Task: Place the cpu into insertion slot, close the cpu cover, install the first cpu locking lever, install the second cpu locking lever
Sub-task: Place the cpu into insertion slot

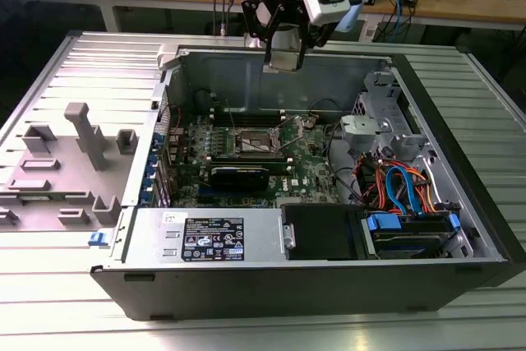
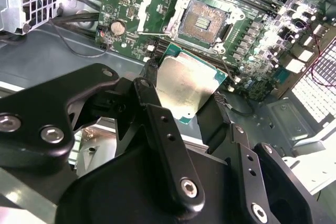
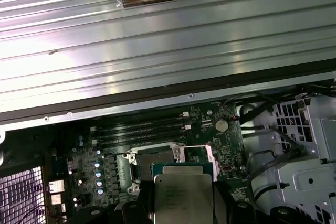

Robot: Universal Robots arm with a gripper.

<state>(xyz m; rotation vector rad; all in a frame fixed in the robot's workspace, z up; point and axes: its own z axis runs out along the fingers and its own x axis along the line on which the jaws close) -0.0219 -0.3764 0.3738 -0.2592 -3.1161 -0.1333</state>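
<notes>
My pincer is clamped on the cpu, a finger against each of two opposite edges, with the silvery top turned toward the second wrist view. In the exterior view I hang over the far wall of the open case, well above the motherboard — so the chip is in the air, not yet in the slot. The slot lies uncovered on the board, its contact field bare.

I judge the cpu to be light, thin and quite stiff, but smooth at the sides and apt to slip or tilt. The edges are the only fit place to grip it — its underside and the slot's contacts look delicate, and I reckon it wants to go down flat, squared to the rim, without pressing.
</notes>
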